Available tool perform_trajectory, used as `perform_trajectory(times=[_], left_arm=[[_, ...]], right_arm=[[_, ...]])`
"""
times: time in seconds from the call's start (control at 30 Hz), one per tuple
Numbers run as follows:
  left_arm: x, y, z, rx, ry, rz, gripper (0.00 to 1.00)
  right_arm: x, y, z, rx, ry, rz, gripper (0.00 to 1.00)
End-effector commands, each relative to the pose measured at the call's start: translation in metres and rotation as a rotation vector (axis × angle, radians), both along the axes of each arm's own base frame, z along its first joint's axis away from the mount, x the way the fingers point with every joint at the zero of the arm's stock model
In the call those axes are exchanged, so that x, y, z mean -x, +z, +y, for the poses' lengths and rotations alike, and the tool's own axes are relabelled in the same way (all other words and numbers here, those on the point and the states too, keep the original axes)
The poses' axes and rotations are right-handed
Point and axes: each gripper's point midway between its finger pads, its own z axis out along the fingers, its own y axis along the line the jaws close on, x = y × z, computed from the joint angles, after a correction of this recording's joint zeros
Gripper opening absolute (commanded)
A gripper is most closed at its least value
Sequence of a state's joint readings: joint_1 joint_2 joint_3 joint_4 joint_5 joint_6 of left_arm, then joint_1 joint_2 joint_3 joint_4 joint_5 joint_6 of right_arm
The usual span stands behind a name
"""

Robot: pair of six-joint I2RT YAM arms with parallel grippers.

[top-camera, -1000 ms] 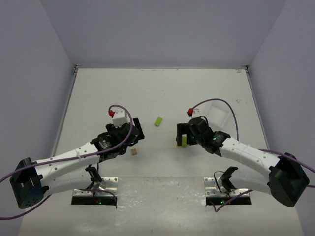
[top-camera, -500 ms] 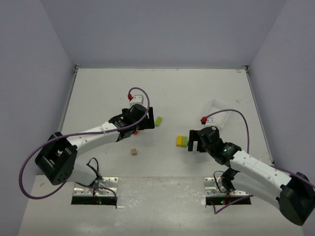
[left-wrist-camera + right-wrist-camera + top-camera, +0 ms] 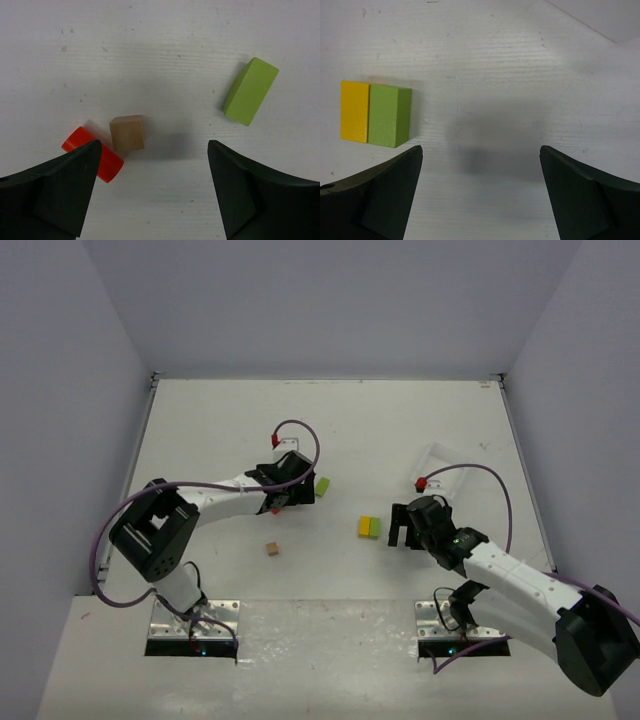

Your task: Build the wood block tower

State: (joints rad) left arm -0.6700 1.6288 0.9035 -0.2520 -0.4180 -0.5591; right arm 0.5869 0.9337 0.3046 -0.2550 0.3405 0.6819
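Note:
In the left wrist view a tan cube touches a red-orange cylinder, and a lime green block lies apart at the upper right. My left gripper is open and empty just short of them; from above it sits beside the lime block. A yellow block and a green block lie side by side on the table. My right gripper is open and empty to their right. A separate tan block lies nearer the bases.
A white square tray lies flat behind the right gripper, and its corner shows in the right wrist view. Grey walls close the table on three sides. Purple cables loop over both arms.

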Motion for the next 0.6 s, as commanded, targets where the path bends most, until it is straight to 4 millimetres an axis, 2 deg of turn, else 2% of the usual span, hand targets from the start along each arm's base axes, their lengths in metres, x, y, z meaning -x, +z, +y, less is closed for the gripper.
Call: perform_trajectory(times=[0.0,0.37,0.57], left_arm=[[-0.013,0.003,0.005,-0.009,0.054,-0.025,0.82],[-0.020,-0.010,0.009,-0.043,0.097,-0.007,0.44],[-0.023,-0.008,0.009,-0.044,0.107,-0.011,0.30]], right_arm=[[-0.007,0.004,-0.002,-0.007,-0.032,-0.031,0.99],[-0.008,0.004,-0.005,0.004,-0.044,-0.029,0.99],[-0.008,0.005,-0.005,-0.001,-0.042,-0.035,0.99]])
